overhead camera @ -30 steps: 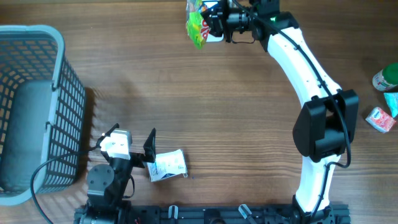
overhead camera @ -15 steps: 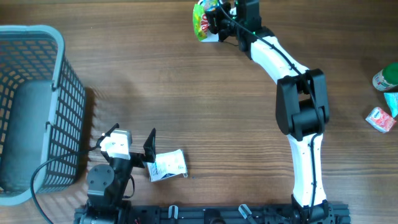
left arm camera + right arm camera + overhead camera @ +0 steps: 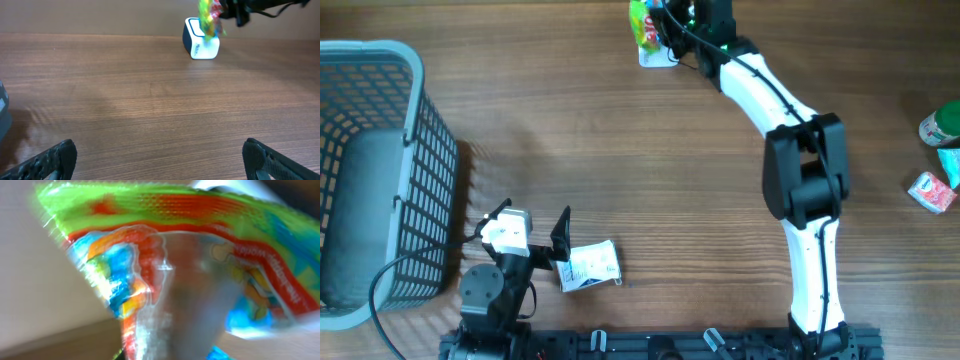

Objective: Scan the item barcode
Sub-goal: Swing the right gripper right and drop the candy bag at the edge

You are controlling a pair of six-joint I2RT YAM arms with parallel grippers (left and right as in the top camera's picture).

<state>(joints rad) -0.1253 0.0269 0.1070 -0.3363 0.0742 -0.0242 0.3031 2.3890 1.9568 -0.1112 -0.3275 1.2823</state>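
**Holding the snack bag over the scanner at the far edge of the desk**

We see the right arm (image 3: 790, 110) stretched across the desk (image 3: 620, 150) to its far edge. Its jaws are clamped on a green and red snack bag (image 3: 640, 22). From the left wrist view the bag (image 3: 210, 17) hangs with its long axis roughly upright, and its lower end overlaps the top of the small white scanner (image 3: 201, 45). From overhead the bag sits partly over the scanner (image 3: 657, 55) and slightly to its left, very close to it or touching; we cannot tell which. The right wrist view is filled by blurred wrapper (image 3: 165, 280), and we find no barcode in it.

We judge that the coming move turns on that one relation: which face of the bag looks at the scanner's reading window. From here a small turn or dip of the right wrist would seem enough.

The left arm is well apart from all this, near its base, its jaws wide apart and holding nothing, with a white packet (image 3: 590, 266) lying just beside them. The right arm is clearly the nearer one.
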